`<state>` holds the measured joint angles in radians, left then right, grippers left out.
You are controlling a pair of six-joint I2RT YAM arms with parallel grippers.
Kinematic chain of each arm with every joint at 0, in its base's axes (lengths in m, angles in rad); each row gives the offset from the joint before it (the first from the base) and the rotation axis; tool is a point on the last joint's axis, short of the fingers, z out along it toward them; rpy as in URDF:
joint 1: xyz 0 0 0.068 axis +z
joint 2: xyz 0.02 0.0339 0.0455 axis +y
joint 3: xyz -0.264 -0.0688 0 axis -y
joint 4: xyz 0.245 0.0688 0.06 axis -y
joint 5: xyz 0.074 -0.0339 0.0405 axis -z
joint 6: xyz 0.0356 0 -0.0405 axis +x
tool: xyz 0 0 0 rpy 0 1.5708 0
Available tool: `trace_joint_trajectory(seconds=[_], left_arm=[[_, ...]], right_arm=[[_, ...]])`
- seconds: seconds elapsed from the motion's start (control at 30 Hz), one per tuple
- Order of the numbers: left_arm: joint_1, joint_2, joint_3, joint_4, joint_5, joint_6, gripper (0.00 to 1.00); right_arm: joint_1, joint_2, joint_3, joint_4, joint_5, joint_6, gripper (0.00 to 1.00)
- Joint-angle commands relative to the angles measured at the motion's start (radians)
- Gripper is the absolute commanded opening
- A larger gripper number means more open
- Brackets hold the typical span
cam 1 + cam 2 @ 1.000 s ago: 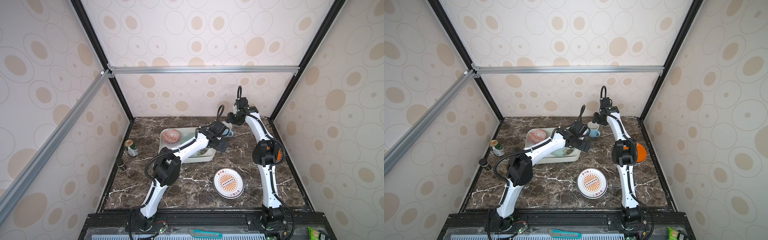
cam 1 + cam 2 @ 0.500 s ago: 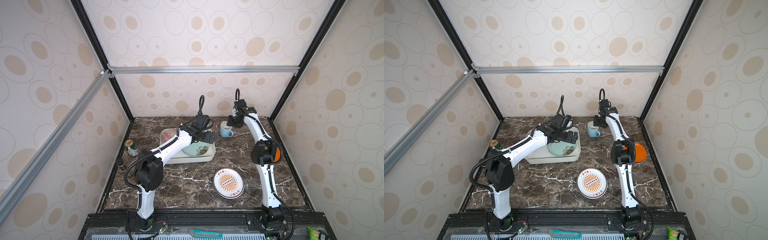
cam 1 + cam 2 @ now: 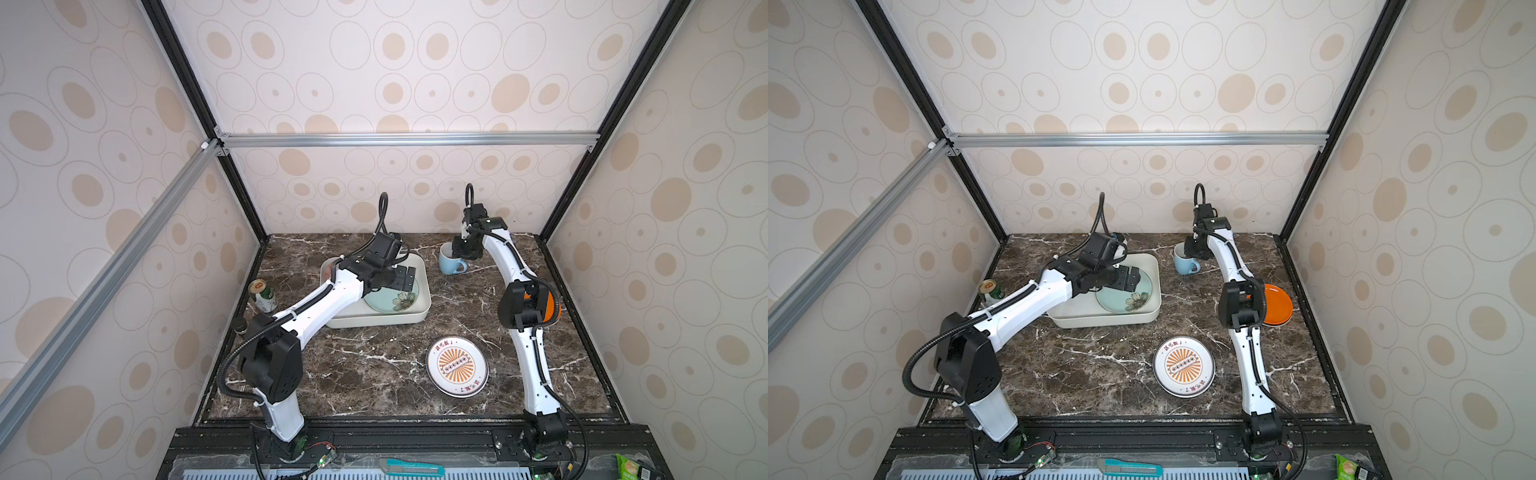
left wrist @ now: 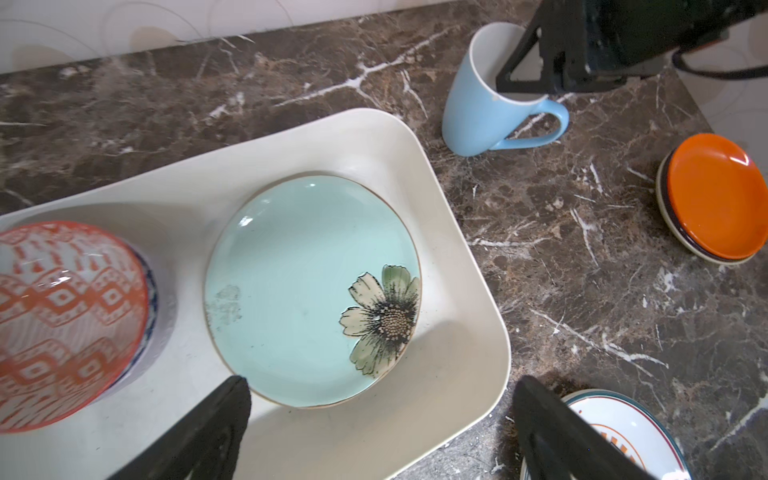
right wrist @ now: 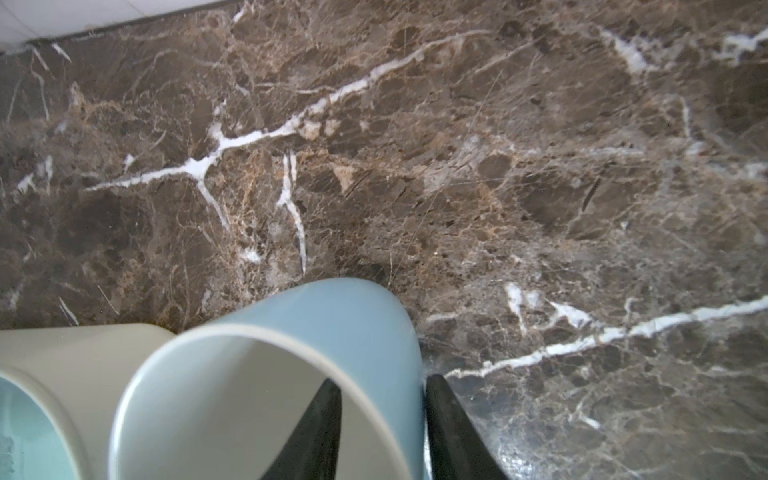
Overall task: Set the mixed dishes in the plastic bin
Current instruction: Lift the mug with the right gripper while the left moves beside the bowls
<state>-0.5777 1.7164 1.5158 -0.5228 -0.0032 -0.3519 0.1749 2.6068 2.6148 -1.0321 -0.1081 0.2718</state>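
The marble table (image 3: 374, 374) carries everything; the left arm (image 3: 316, 303) slants across it from its near base, wrist over the plastic bin (image 3: 415, 320); the right arm (image 3: 511, 266) rises, then bends down at the far edge. The bin holds the teal floral plate (image 3: 395, 301) and the red-white patterned bowl (image 4: 62, 316); the left gripper (image 4: 380, 415) hangs spread wide and empty above that plate. The orange-sunburst plate (image 3: 457, 365) and the orange plate (image 3: 1277, 305) lie outside on the marble. The light-blue mug (image 3: 451, 264) stands upright just beside the bin; the right gripper (image 5: 382, 380) straddles its wall, one finger inside, one outside; whether it clamps I cannot tell.
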Motion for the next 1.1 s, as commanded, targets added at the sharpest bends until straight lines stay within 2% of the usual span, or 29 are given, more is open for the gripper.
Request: trace_joint_trajectory(seconds=[0.0,0.23,0.57,0.8,1.07], left_arm=[[0.043,-0.068,-0.04,0.003,-0.042,0.001,0.99],[0.184,-0.203,-0.152,-0.001,-0.073,-0.014,0.99],[0.359,-0.334,-0.29,-0.001,-0.109,-0.045,0.99],[0.474,-0.324,-0.356,0.048,-0.092,-0.077,0.99],[0.587,-0.27,-0.337,0.078,-0.097,-0.104,0.99]], right_arm=[[0.012,0.023,0.025,-0.039,-0.007,-0.009,0.3],[0.012,0.011,0.019,-0.052,-0.005,-0.015,0.18],[0.012,-0.092,-0.043,-0.053,-0.002,-0.027,0.13],[0.016,-0.215,-0.138,-0.066,-0.019,-0.036,0.1],[0.044,-0.377,-0.245,-0.094,-0.024,-0.057,0.1]])
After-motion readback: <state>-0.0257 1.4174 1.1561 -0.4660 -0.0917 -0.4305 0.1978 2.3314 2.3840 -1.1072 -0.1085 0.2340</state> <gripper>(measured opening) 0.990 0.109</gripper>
